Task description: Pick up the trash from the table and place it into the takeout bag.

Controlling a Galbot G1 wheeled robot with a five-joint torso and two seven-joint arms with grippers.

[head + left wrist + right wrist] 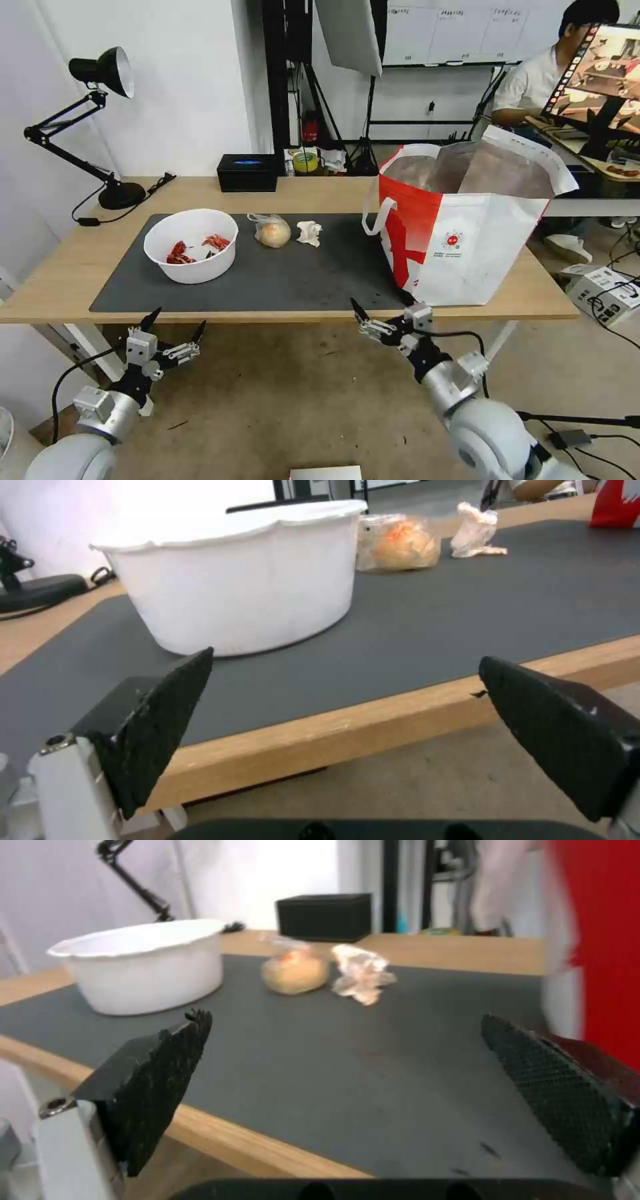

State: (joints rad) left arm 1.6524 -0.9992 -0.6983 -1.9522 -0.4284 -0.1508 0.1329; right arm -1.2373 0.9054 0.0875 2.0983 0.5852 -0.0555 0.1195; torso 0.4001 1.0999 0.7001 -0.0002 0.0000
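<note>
The table (80, 260) stretches ahead of both grippers, its near edge just beyond their fingertips, with the dark grey mat (267, 280) covering most of its middle. The takeout bag (480, 247) stands upright on the table just ahead of the right gripper (383, 317) and slightly to its outer side, mouth open, foil lining showing, one white loop handle hanging on the side facing the mat. In the right wrist view its red wall rises close beside the outer finger.

The white bowl (191, 245) sits on the mat ahead of the left gripper (179, 321), nearly straight in front of it, with red shell scraps (193, 248) lying in its bottom. The left wrist view shows its side wall near, just past the table edge.

The bagged bun (272, 232) lies farther back on the mat, beyond the bowl from the left gripper and ahead-left of the right gripper. The crumpled tissue (309, 233) lies just beside the bun, on the side toward the takeout bag, apart from it.

Both grippers are just in front of the table's front edge, off the tabletop, touching nothing. The left gripper's fingers are spread wide and empty; the right gripper's fingers are likewise spread wide, holding nothing.

A black desk lamp (100, 120) and a black box (247, 173) stand at the table's far side, well beyond the left gripper.
</note>
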